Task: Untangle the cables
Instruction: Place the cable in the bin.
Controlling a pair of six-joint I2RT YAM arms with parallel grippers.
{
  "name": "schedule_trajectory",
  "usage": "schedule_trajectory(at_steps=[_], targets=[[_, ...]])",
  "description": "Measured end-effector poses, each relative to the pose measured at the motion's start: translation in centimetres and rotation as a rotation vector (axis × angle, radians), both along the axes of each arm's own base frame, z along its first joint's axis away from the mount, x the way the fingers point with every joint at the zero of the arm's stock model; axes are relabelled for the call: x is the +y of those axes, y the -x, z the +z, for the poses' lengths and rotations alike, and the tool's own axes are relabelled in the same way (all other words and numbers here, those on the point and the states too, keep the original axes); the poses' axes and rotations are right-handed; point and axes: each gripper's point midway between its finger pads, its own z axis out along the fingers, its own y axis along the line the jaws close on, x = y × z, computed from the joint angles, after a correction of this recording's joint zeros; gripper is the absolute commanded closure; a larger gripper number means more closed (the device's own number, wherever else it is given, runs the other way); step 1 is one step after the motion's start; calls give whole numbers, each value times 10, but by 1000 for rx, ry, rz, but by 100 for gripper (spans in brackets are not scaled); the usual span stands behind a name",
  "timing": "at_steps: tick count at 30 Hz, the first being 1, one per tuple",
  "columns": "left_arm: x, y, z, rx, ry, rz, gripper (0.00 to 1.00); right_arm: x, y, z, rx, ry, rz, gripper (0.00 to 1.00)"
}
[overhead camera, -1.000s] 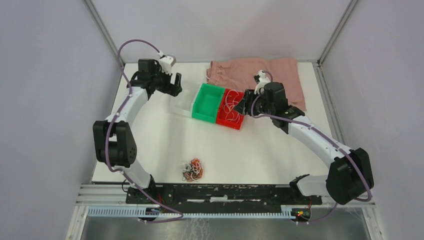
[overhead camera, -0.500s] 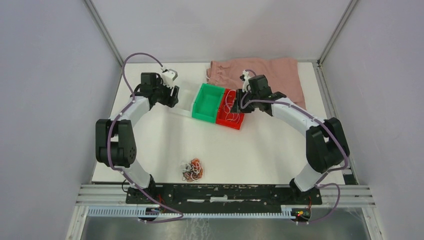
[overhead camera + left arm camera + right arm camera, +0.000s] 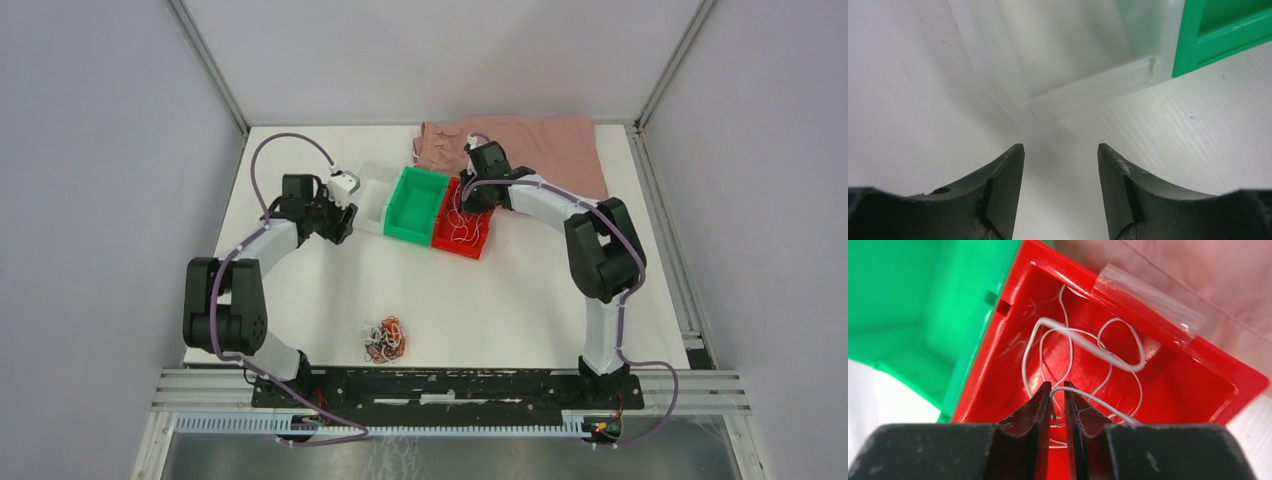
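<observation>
Right gripper (image 3: 1055, 386) low over the red bin (image 3: 1198, 385), jaws drawn nearly together about one strand of the white cables (image 3: 1088, 342) looped inside; whether they truly pinch it cannot be told; left gripper (image 3: 1060, 150) parted and empty, just beside the clear bin (image 3: 1088, 90). Likely hazards: the thin strand slipping free, or snagging neighbouring loops and dragging them, or the light bin, along. Counted: three bins, one each of clear, green (image 3: 908, 290) and red; one mixed cable tangle (image 3: 385, 340) near the front edge; one pink cloth (image 3: 560, 150); white loops uncountable.
</observation>
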Motion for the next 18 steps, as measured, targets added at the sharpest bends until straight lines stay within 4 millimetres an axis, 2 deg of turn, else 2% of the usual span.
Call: schedule_trajectory(at_steps=[4, 9, 11, 14, 18], targets=[[-1, 4, 14, -34, 1, -36, 38, 0, -3, -23, 39, 64, -12, 81], [-4, 16, 24, -24, 24, -73, 32, 9, -20, -34, 23, 120, -4, 82], [-6, 24, 30, -2, 43, -91, 30, 11, -20, -40, 23, 140, 6, 82], [-12, 28, 47, 5, 83, -116, 27, 14, -14, -50, 32, 180, 28, 83], [-20, 30, 75, -10, 136, -155, 25, 21, -11, -49, 11, 201, 42, 81]])
